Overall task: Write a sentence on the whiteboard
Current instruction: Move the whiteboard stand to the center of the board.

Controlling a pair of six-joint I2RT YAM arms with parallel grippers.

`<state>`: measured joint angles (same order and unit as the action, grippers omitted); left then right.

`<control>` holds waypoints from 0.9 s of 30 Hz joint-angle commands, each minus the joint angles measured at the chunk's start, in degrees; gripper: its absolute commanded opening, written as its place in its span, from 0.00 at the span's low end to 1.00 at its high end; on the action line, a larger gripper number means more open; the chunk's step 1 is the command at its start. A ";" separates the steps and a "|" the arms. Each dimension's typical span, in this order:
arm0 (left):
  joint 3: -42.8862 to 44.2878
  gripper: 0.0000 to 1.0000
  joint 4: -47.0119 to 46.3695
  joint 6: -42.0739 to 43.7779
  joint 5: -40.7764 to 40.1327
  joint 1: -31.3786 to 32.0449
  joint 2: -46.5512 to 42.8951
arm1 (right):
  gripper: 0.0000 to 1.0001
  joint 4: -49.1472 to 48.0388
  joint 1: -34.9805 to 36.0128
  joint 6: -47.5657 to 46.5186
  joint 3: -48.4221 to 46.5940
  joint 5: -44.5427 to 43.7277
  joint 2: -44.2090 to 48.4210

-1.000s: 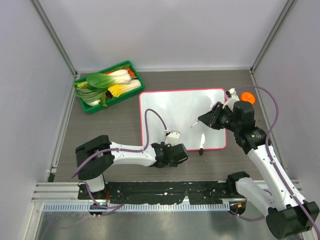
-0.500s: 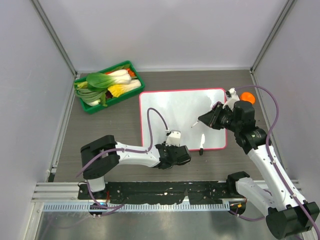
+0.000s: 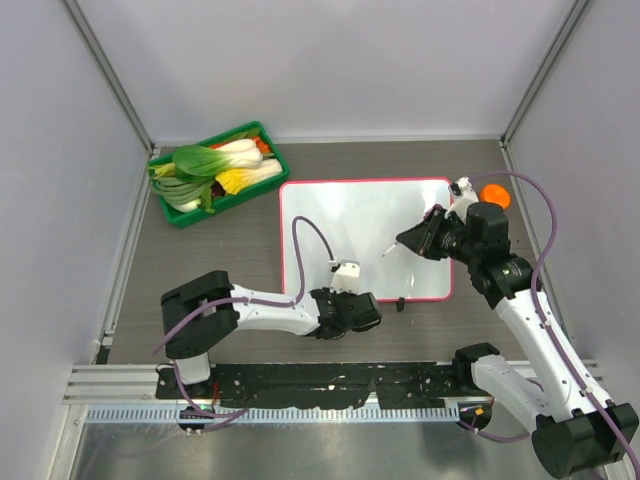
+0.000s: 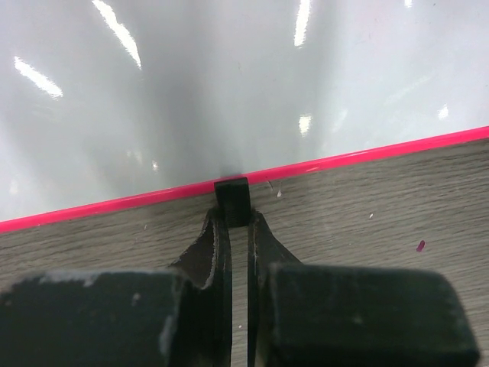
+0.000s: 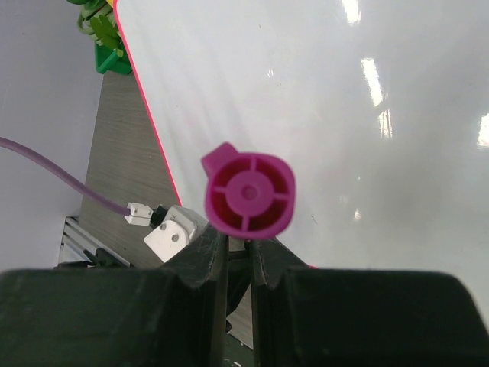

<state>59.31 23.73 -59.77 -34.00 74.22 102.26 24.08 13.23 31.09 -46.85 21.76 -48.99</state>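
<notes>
While the left gripper is pinching shut on the black foot at the near pink edge, the whiteboard is lying flat mid-table, apparently being pinned against sliding
The right gripper is clamping a purple marker and angling it down over the board's right half, tip looking well above the surface; no sentence is showing yet, so writing is probably only beginning

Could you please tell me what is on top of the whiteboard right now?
No writing shows on the whiteboard. The right gripper holds a purple marker over its right side. The patch beneath that gripper is covered.
</notes>
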 commanded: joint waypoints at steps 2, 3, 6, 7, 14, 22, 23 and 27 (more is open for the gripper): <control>-1.74 0.00 2.90 -3.60 3.50 2.86 -0.39 | 0.01 -1.49 -0.40 -1.12 0.44 0.21 1.09; -1.48 0.00 3.95 -4.12 3.24 3.56 -0.65 | 0.01 -1.49 -0.23 -1.12 0.53 0.21 1.18; 0.19 0.00 8.26 -5.44 2.53 5.23 -1.36 | 0.01 -1.49 -0.31 -1.12 0.53 0.48 1.44; 0.45 0.00 8.53 -5.45 3.06 5.76 -1.62 | 0.01 -1.49 -0.23 -1.21 0.44 0.48 1.44; 3.53 0.00 12.92 -5.36 4.73 8.05 -1.54 | 0.01 -1.49 -0.32 -1.21 0.00 0.74 1.44; 3.62 0.38 13.63 -5.36 6.49 9.46 -3.03 | 0.01 -1.40 -0.31 -0.77 0.36 0.74 2.59; 3.45 0.44 13.71 -5.36 6.49 9.72 -3.55 | 0.01 -1.05 -0.23 -0.94 0.27 0.74 2.85; 1.61 0.67 11.79 -4.57 6.58 10.34 -7.32 | 0.01 -0.52 -0.31 -1.03 -0.17 0.56 3.64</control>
<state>61.67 35.38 -64.23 -27.73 83.74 100.64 24.23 12.99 30.30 -46.37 22.11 -47.00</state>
